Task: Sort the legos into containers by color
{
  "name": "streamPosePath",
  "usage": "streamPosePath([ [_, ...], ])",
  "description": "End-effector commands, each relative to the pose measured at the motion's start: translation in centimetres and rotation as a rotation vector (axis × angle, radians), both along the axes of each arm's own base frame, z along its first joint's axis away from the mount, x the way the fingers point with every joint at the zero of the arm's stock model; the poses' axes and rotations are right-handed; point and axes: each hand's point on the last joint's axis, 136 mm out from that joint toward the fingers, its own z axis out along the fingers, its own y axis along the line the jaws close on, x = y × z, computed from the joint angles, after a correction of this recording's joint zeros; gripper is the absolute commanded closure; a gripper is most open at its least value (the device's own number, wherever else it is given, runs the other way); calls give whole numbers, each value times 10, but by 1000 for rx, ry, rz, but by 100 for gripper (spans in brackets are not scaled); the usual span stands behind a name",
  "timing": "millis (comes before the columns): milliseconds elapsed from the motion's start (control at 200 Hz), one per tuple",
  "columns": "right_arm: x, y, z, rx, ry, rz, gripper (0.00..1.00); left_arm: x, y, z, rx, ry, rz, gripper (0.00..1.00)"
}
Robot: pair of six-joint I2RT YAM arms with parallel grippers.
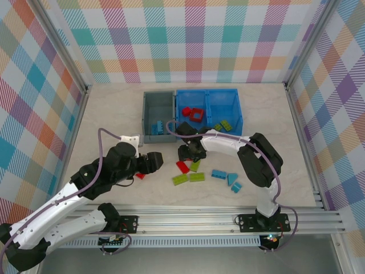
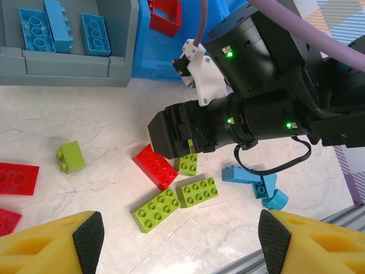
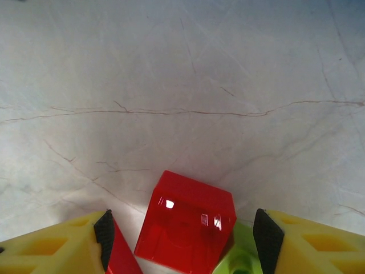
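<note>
My right gripper (image 3: 185, 234) is low over the table and open, with a red lego (image 3: 185, 222) standing between its pads (image 3: 104, 231), a gap on each side. A green lego (image 3: 239, 264) lies by its right pad. In the top view the right gripper (image 1: 190, 154) hangs just in front of the blue container (image 1: 238, 111), above a red lego (image 1: 183, 166). My left gripper (image 2: 181, 234) is open and holds nothing; it (image 1: 154, 161) hovers left of the pile. Some green legos (image 2: 157, 209) and several blue ones (image 2: 251, 178) lie loose. The grey container (image 1: 147, 114) holds blue legos (image 2: 57, 28).
The blue container holds red pieces (image 1: 193, 114) in its left compartment and green ones (image 1: 223, 125) in its right. Flat red legos (image 2: 17, 178) and a small green one (image 2: 71, 157) lie to the left of the pile. The metal rail (image 1: 228, 214) borders the near edge.
</note>
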Motion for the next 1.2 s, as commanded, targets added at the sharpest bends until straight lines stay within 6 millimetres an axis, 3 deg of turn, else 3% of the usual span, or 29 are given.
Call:
streamPosePath([
  [0, 5, 6, 3, 27, -2, 5, 36, 1, -5, 5, -8, -9, -3, 26],
  [405, -1, -1, 2, 12, 3, -58, 61, 2, -14, 9, -14, -17, -26, 27],
  [510, 0, -5, 24, 27, -59, -72, 63, 1, -17, 17, -39, -29, -39, 27],
  [600, 5, -10, 59, 59, -136, -83, 63, 2, -21, 28, -62, -43, -50, 27],
  [710, 24, -16, 92, 88, -198, -99, 63, 6, -30, 37, -72, -52, -61, 27],
  [830, 57, -13, 102, 111, -214, -98, 63, 16, -41, 41, -73, -68, -60, 27],
  [1030, 114, 0, 82, 183, -154, -100, 61, 29, -60, 50, -85, -106, -60, 27],
  [1195, 136, 6, 71, 189, -110, -90, 55, 31, -77, 44, -47, -101, -94, 27],
])
